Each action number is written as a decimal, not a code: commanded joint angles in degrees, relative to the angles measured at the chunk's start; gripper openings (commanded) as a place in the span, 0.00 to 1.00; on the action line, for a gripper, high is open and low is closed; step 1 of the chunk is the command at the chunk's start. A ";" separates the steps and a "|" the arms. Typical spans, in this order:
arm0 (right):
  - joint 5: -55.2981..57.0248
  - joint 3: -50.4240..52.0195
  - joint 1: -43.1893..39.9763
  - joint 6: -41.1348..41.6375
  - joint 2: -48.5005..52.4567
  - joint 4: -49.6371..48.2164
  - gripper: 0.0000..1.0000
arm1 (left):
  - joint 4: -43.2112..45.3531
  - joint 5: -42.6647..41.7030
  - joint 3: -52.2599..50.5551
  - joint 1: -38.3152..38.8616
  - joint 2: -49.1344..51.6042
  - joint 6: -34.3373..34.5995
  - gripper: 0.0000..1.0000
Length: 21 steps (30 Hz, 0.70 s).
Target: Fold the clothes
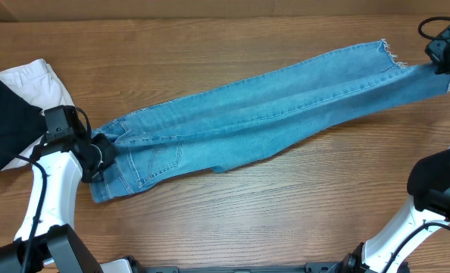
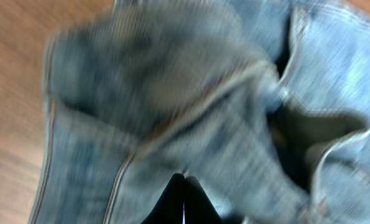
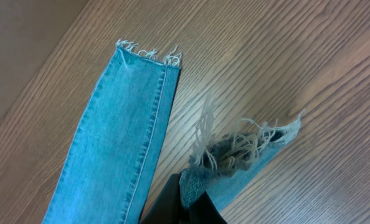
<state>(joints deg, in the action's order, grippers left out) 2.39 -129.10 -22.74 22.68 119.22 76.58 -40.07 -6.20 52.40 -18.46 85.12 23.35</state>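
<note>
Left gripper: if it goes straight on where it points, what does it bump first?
The jeans. The left gripper points right into the bunched denim, likely touching it; the view is blurry.

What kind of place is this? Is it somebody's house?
More likely a robot practice lab: the right gripper pinches jeans across a wooden table, beside a folded black garment.

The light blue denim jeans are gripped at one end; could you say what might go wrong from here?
1. The right jaws pinch only one leg's frayed hem; the other frayed hem lies free on the wooden table, so the light blue denim jeans may fold unevenly.
2. The left jaws are shut empty over bunched waist fabric near the black folded garment, which could get nudged.
</note>
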 commanded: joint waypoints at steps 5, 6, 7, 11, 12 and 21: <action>1.42 -1.36 -0.07 -0.17 -0.15 -0.22 0.04 | 7.93 -0.50 -0.28 0.17 4.59 -0.85 0.09; 1.42 -1.36 -0.07 -0.17 -0.13 -0.17 0.04 | 8.46 -0.52 -0.28 0.17 5.84 -0.44 0.09; 1.42 -1.36 -0.09 -0.17 -0.04 -0.17 0.04 | 8.66 -0.92 -0.28 0.17 7.08 -0.44 0.09; 1.40 -1.33 -0.09 -0.17 0.17 -0.02 0.04 | 8.85 -0.66 -0.28 0.15 12.72 -0.44 0.07; 1.40 -1.36 -0.07 -0.15 0.28 -0.02 0.04 | 9.05 -0.63 -0.28 0.15 13.84 -0.44 0.06; 1.44 0.61 0.09 -0.17 0.50 -2.10 0.04 | 10.36 0.92 -0.26 0.09 15.61 1.07 0.04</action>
<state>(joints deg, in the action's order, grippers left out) 2.09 -128.79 -22.70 22.63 119.55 75.68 -30.52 -7.11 52.71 -18.46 98.21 23.79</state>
